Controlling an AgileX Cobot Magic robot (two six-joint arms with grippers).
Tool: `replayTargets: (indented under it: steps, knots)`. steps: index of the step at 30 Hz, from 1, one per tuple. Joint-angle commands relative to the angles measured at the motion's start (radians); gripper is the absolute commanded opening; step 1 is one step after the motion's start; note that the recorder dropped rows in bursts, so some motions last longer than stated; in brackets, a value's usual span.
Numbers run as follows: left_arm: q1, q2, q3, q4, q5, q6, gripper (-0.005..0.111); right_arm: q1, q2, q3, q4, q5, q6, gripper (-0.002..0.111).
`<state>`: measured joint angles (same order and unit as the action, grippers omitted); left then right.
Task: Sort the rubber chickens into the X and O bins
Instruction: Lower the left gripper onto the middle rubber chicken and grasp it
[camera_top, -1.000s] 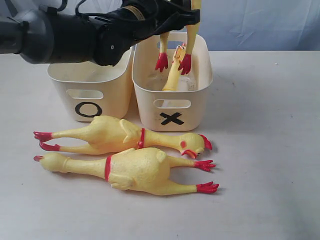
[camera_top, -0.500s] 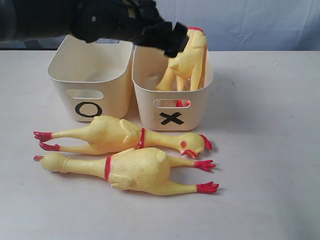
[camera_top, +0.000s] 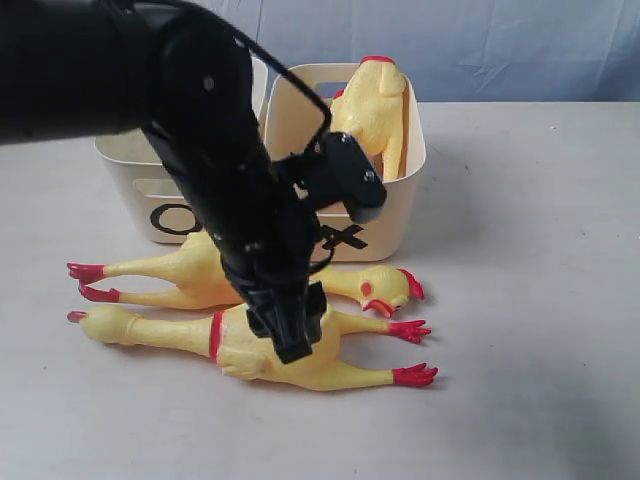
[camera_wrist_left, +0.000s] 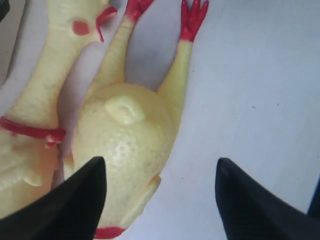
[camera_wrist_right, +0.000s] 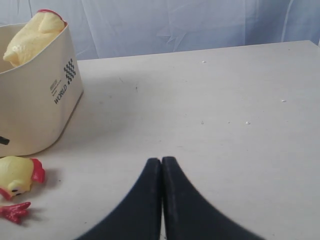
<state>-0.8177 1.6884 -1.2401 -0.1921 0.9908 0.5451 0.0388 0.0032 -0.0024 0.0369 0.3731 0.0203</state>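
One large rubber chicken (camera_top: 372, 108) leans inside the X bin (camera_top: 400, 195), its body sticking out over the rim. Two more large chickens lie on the table in front of the bins: the far one (camera_top: 175, 272) and the near one (camera_top: 345, 362). My left gripper (camera_top: 292, 340) hangs open just above the near chicken's body (camera_wrist_left: 125, 140), one finger (camera_wrist_left: 85, 200) over it and the other over bare table. The O bin (camera_top: 122, 160) is mostly hidden behind the left arm. The small thin chicken is hidden. My right gripper (camera_wrist_right: 161, 162) is shut and empty, low over the table.
The right wrist view shows the X bin's side (camera_wrist_right: 35, 100) with the chicken (camera_wrist_right: 30, 35) in it, and the far chicken's head (camera_wrist_right: 17, 175). Open table (camera_top: 530, 260) lies right of the bins. A blue cloth backdrop stands behind.
The left gripper let the large chicken go into the X bin, then swung down and forward to hover open over the near chicken on the table.
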Motion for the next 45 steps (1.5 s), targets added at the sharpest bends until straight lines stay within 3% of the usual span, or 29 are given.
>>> replayTargets:
  steps: [1, 6, 13, 17, 20, 22, 24, 31, 35, 40, 45]
  knots:
    - [-0.065, -0.008, 0.077, 0.132, -0.08, -0.058, 0.068, 0.003, -0.003, 0.002, 0.0, -0.008, 0.0, 0.0]
    - [-0.072, -0.003, 0.19, 0.326, -0.211, -0.258, 0.08, 0.003, -0.003, 0.002, 0.0, -0.008, 0.0, 0.0]
    - [-0.072, 0.035, 0.329, 0.23, -0.449, -0.279, 0.081, 0.003, -0.003, 0.002, 0.0, -0.008, 0.0, 0.0]
    - [-0.072, 0.072, 0.372, 0.202, -0.506, -0.279, 0.079, 0.003, -0.003, 0.002, -0.002, -0.011, 0.0, 0.0]
    - [-0.072, 0.083, 0.39, 0.144, -0.471, -0.279, 0.063, 0.003, -0.003, 0.002, -0.002, -0.011, 0.0, 0.0]
    - [-0.072, 0.086, 0.401, 0.098, -0.429, -0.279, 0.035, 0.003, -0.003, 0.002, -0.002, -0.011, 0.0, 0.0]
    - [-0.072, 0.086, 0.412, 0.06, -0.39, -0.279, -0.001, 0.003, -0.003, 0.002, -0.002, -0.011, 0.0, 0.0]
    - [-0.072, 0.063, 0.443, -0.072, -0.299, -0.283, 0.0, 0.003, -0.003, 0.002, -0.002, -0.011, 0.0, 0.0]
    - [-0.091, -0.042, 0.443, -0.152, -0.234, -0.271, 0.0, 0.003, -0.003, 0.002, 0.0, -0.007, 0.0, 0.0]
    - [-0.122, -0.285, 0.421, -0.167, -0.244, -0.277, 0.0, 0.003, -0.003, 0.002, 0.0, -0.007, 0.0, 0.0]
    - [-0.122, -0.499, 0.37, -0.147, -0.371, -0.277, 0.0, 0.003, -0.003, 0.002, 0.0, -0.007, 0.0, 0.0]
